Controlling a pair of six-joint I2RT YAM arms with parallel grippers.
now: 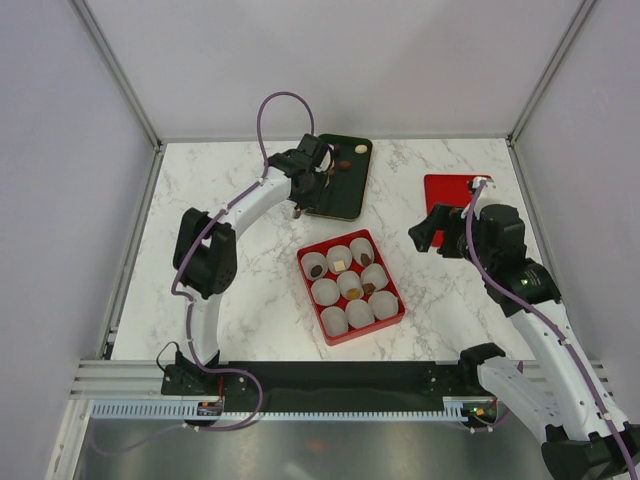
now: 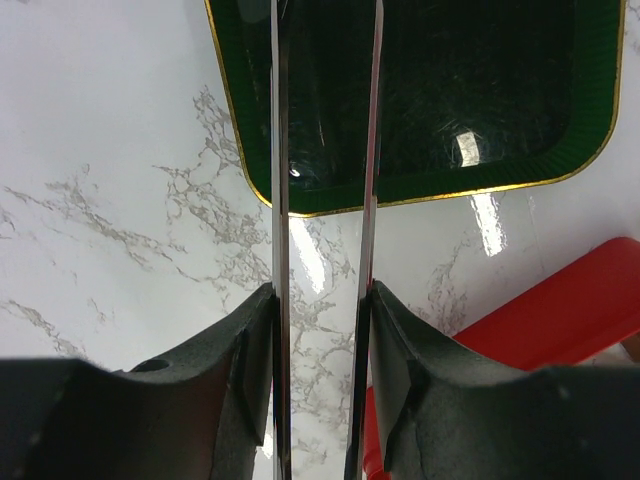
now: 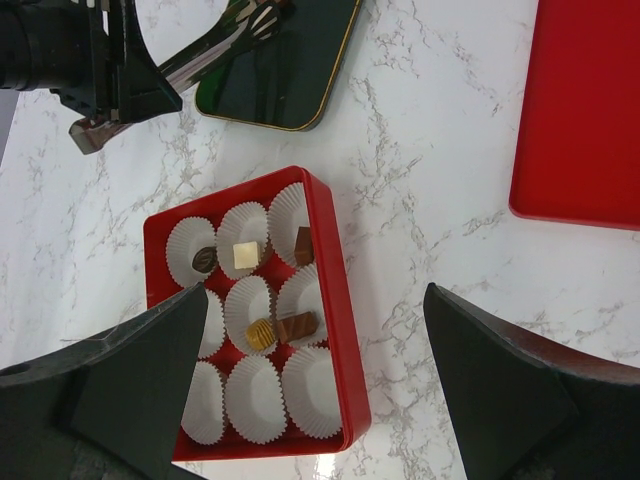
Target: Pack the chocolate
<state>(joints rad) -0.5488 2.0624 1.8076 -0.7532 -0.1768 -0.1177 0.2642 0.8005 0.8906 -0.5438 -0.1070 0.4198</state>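
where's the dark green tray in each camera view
Top external: green tray sits upper middle, at the far side of the table.
Left wrist: green tray fills the top right.
Right wrist: green tray is at the top edge, left of centre.
Shared landmark: the red box of paper cups beside it; the left wrist view shows only a corner.

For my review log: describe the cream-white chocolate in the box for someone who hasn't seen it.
At the centre of the marble table sits a red box of nine white paper cups. In the row farthest from the arm bases, the middle cup holds a cream-white cube, the box's only cream-white piece, flanked by brown ones.
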